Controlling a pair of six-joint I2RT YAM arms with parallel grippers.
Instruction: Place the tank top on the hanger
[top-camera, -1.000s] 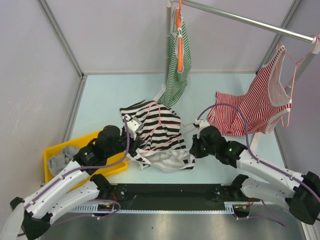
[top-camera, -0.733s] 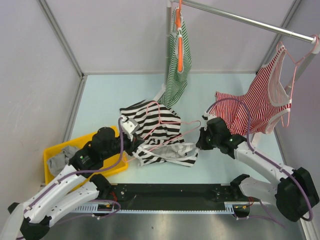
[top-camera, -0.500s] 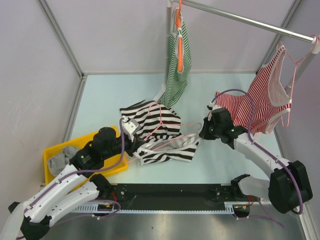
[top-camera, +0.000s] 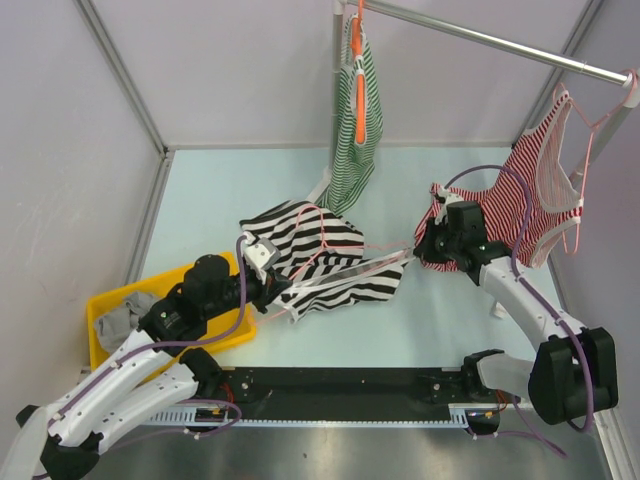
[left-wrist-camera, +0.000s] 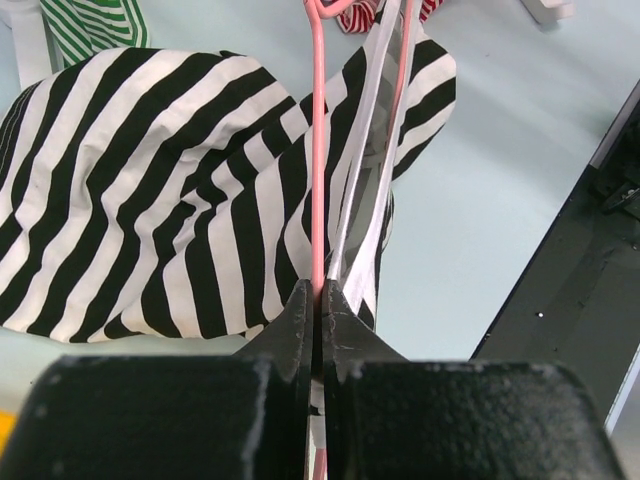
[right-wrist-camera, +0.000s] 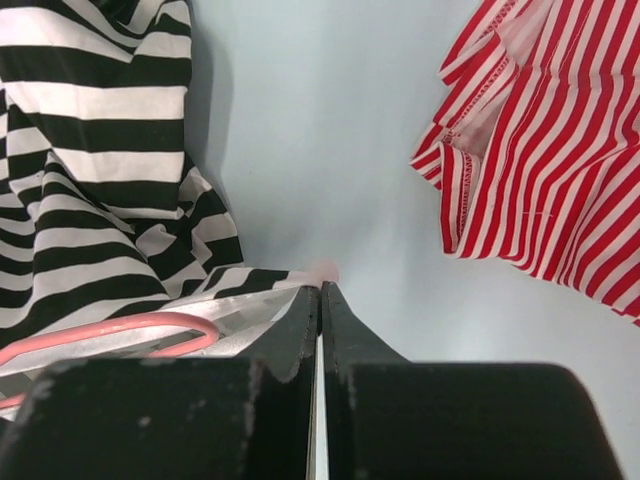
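Rightward since a second ago, the right pincer (top-camera: 418, 250) has drawn off toward the red-and-white striped top (top-camera: 505, 215), its jaws clamped on the pale edging of the tank top (top-camera: 305, 245), now pulled taut. The left pincer (top-camera: 272, 290) is pinched tight on the pink wire hanger (left-wrist-camera: 318, 150), which lies across the tank top on the pale blue surface (top-camera: 215, 200)
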